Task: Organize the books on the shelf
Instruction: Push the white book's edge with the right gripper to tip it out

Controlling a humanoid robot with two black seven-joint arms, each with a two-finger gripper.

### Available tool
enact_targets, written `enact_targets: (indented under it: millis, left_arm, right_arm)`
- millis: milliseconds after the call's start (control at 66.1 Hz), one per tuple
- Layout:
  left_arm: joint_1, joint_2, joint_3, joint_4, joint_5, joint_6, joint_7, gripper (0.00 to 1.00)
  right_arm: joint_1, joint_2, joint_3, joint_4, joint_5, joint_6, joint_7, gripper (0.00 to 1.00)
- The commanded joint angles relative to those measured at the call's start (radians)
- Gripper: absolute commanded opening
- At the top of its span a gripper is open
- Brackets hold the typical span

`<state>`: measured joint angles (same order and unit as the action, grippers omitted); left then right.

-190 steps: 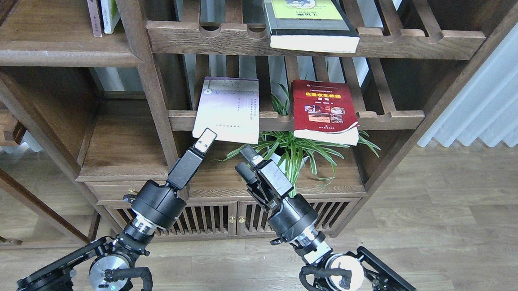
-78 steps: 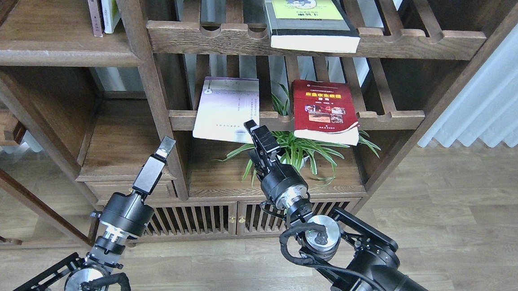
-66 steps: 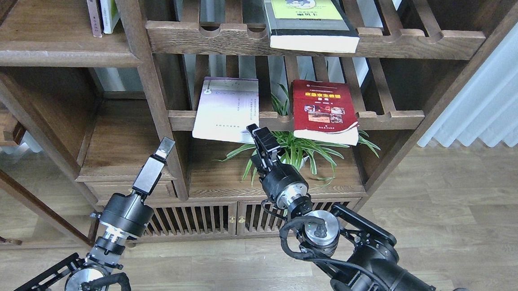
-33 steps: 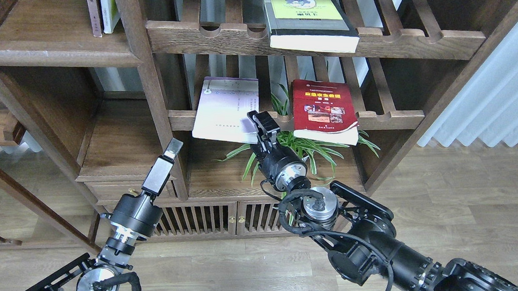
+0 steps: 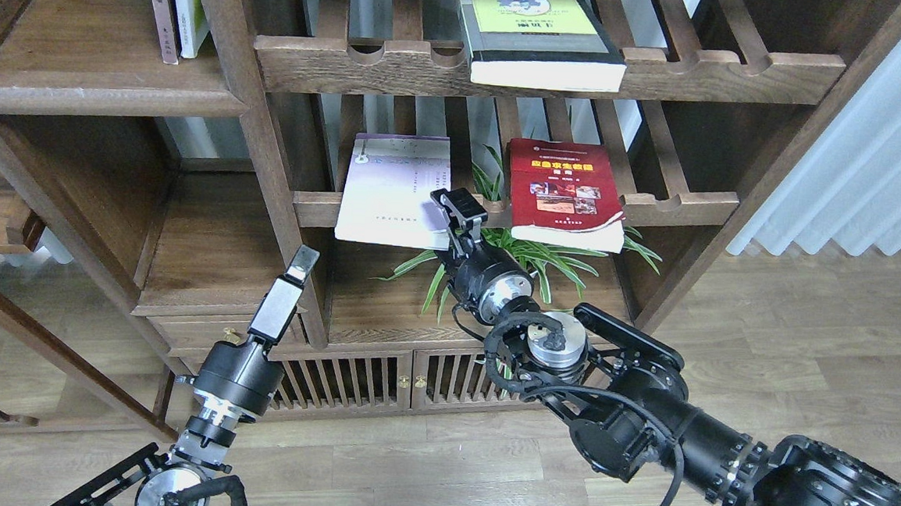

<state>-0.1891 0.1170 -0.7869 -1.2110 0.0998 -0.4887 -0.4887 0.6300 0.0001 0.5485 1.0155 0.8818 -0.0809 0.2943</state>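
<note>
The dark wooden bookcase (image 5: 269,156) fills most of the frame. Its solid plank shelf (image 5: 92,94) sits upper left, carrying two thin upright books (image 5: 175,5) at its right end. My right arm enters from the lower right; my right gripper (image 5: 453,210) sits at frame centre on the near right corner of the lavender-white paperback (image 5: 395,191), fingers open, not clamped on that corner. That paperback lies flat, overhanging the middle slatted rack (image 5: 680,200). The black book with the yellow-green panel (image 5: 538,35) lies on the upper slatted rack, top centre. The red paperback (image 5: 564,193) lies right of centre. My left gripper (image 5: 303,260), lower left, holds nothing; I cannot tell its finger spacing.
</note>
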Motion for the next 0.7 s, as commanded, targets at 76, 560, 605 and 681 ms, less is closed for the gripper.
enact_targets:
  millis: [76, 560, 605, 681]
  left_arm:
    - [-0.006, -0.005, 0.0, 0.007, 0.0, 0.0, 0.0, 1.0]
    - [-0.01, -0.005, -0.005, 0.011, 0.0, 0.0, 0.0, 1.0]
    - [-0.01, -0.007, -0.005, 0.011, 0.0, 0.0, 0.0, 1.0]
    - [-0.012, -0.005, -0.006, 0.013, 0.0, 0.0, 0.0, 1.0]
  right_arm:
    - [0.017, 0.0, -0.027, 0.0, 0.0, -0.005, -0.056, 0.78]
    - [0.04, 0.0, -0.028, -0.078, 0.009, -0.003, -0.083, 0.49]
    - [0.048, 0.0, -0.025, -0.091, 0.014, -0.002, -0.083, 0.49]
    - [0.057, 0.0, -0.024, -0.101, 0.028, -0.002, -0.083, 0.48]
